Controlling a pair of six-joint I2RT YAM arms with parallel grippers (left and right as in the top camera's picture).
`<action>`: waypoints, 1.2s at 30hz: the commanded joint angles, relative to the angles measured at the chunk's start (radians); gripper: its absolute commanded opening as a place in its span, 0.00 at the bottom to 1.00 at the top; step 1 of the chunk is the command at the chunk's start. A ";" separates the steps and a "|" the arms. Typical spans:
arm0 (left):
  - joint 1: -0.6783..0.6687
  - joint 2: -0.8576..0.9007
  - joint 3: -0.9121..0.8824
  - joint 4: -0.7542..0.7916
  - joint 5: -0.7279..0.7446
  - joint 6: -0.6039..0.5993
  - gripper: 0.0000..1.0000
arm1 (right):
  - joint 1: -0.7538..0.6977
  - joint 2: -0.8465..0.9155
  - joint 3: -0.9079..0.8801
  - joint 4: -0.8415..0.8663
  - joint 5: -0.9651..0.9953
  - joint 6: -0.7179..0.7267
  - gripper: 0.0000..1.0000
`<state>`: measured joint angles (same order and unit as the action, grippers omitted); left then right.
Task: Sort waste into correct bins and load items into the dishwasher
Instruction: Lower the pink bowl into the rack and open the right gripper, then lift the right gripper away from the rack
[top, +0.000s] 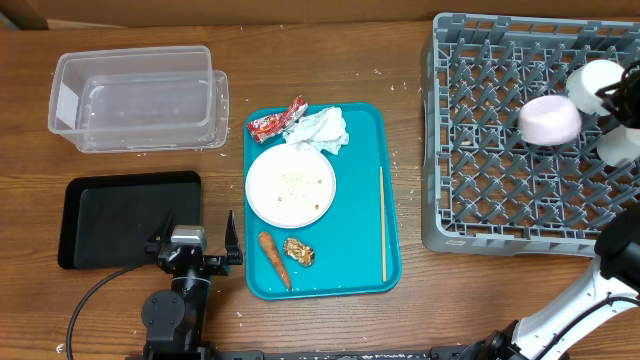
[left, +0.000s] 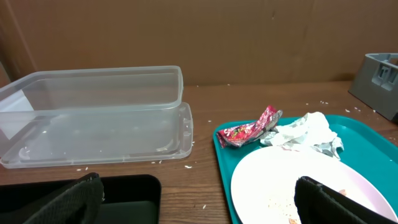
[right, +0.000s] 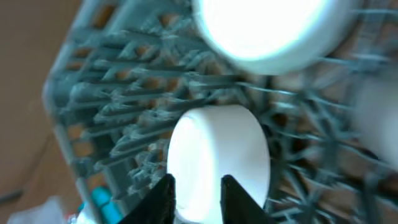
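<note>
1. Step in hand: loading the dish rack. My right gripper is down over the pegs at a small white vessel. I can't tell whether it is a cup or a bowl.
2. Right jaws: partly apart, both fingers clear of the vessel. They look let go rather than clamped, and the vessel seems to rest on the rack.
3. A white bowl sits upside down on the rack, just beyond the vessel.
4. My left gripper has its jaws wide apart and empty, between the black tray and the teal tray.
5. The plate is on the teal tray with bits of food on it, not yet racked.
6. The waste is all on the teal tray: the red wrapper, tissue, carrot and brown lump. I see nothing sorted into the clear tub or the black tray.
7. Next, my guess: the right arm lifts straight up clear of the pegs without knocking the vessel over. The left arm then reaches for the carrot, which is nearest.
</note>
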<state>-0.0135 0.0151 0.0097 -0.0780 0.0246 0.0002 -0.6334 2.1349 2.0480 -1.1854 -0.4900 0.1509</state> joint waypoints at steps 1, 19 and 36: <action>0.004 -0.011 -0.005 0.000 -0.006 0.012 1.00 | -0.002 -0.024 0.021 -0.004 0.142 0.037 0.34; 0.004 -0.011 -0.005 0.000 -0.006 0.012 1.00 | 0.096 -0.093 0.048 -0.079 0.176 0.090 0.20; 0.004 -0.011 -0.005 0.000 -0.006 0.012 1.00 | 0.562 -0.095 0.048 -0.071 0.175 0.089 0.93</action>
<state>-0.0135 0.0151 0.0097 -0.0780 0.0246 0.0002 -0.1719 2.0766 2.0682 -1.2659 -0.3141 0.2413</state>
